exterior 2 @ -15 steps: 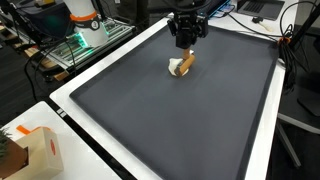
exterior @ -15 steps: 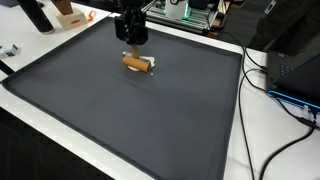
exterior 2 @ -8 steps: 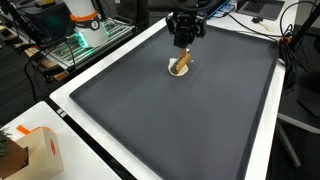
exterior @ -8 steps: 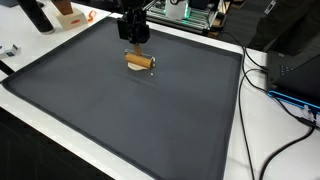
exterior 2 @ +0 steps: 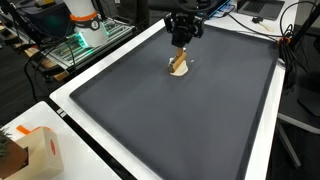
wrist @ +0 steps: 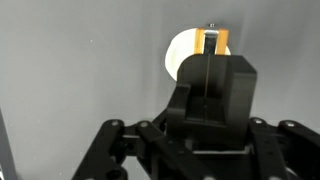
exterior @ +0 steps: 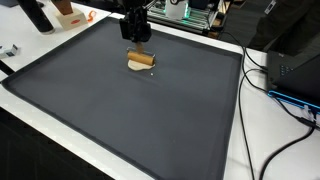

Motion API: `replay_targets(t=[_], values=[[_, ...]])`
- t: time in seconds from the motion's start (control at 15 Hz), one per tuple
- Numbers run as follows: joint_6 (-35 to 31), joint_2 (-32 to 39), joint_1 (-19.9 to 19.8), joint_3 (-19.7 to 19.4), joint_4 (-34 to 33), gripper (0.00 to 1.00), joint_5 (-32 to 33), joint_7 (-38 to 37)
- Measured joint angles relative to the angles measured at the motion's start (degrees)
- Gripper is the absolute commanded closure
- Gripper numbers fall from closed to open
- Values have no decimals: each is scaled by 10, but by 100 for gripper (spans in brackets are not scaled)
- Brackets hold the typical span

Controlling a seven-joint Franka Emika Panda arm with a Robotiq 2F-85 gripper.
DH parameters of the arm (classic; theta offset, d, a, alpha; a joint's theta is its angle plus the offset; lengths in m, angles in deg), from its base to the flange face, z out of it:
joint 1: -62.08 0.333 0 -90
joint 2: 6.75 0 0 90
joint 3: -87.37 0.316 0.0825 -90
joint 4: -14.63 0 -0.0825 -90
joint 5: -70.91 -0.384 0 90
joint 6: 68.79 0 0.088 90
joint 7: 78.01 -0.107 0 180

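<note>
Wrist view is showing you the tool [wrist: 208, 62] clenching a tan roll [wrist: 197, 47]. Both exterior views are showing the tool [exterior: 138, 42] gripping the roll [exterior: 141, 63] [exterior 2: 179, 65] over the dark mat [exterior: 120, 110].

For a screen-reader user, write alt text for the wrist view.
Seen from the wrist, the black gripper fills the lower frame over a plain grey mat. Just past its tip lies a small tan-orange roll, partly hidden, over a separate flat, round pale piece. The fingers grip the roll.
</note>
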Motion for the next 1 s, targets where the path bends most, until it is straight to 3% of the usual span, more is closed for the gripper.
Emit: replay_targets(t=[1.0], values=[[71,-2,2,0,-6,77,4,13]])
